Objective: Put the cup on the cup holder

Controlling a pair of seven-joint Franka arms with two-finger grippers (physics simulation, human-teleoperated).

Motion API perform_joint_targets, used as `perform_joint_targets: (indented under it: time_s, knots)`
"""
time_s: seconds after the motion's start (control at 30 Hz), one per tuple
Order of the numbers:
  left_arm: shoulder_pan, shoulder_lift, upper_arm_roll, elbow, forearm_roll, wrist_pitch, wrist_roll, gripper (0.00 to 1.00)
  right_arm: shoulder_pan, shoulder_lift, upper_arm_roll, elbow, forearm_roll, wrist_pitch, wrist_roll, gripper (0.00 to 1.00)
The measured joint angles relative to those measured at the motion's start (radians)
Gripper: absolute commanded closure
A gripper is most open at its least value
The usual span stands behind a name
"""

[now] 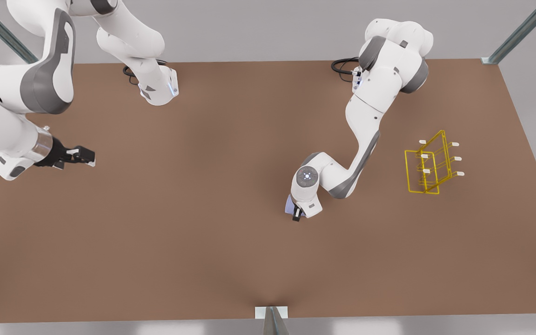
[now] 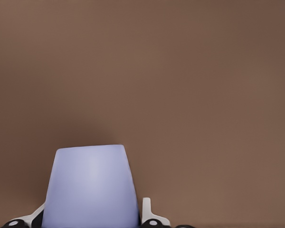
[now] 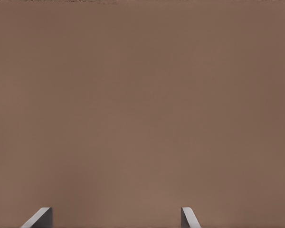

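The lavender-blue cup [image 1: 290, 204] sits between the fingers of my left gripper [image 1: 294, 211], on the arm at the front view's right, near the table's middle. In the left wrist view the cup [image 2: 91, 187] stands close up, and a white fingertip [image 2: 148, 211] presses against its side. The gripper is shut on it. The yellow wire cup holder [image 1: 407, 171], with white-tipped prongs, stands on the table at the front view's right, well apart from the cup. My right gripper [image 1: 89, 157] waits at the front view's left, open, with nothing between its fingertips [image 3: 40, 217].
The brown table [image 1: 203, 260] spreads wide around both arms. Metal frame posts stand at its far corners [image 1: 519, 32] and at the middle of its near edge [image 1: 271, 318]. The arm bases sit along the far edge.
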Motion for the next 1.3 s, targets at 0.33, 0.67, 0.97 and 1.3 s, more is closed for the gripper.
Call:
perform_joint_targets:
  time_s: [0.33, 0.67, 0.97, 1.3]
  knots:
    - [0.07, -0.11, -0.06, 0.015, -0.004, -0.137, 0.039, 0.29, -0.011, 0.002, 0.021, -0.032, -0.011, 0.062, 0.013, 0.0]
    - [0.106, -0.181, 0.015, 0.084, 0.451, -0.572, 0.063, 0.29, -0.013, 0.002, 0.021, -0.033, -0.012, 0.066, 0.019, 0.0]
    - [0.115, -0.162, 0.13, 0.045, 0.929, -0.878, 0.06, 0.28, -0.008, 0.011, 0.021, -0.037, -0.012, 0.068, 0.022, 0.0]
    - [0.168, -0.151, 0.125, -0.107, 0.944, -1.091, -0.019, 0.28, -0.006, 0.023, 0.021, -0.036, -0.012, 0.071, 0.025, 0.0]
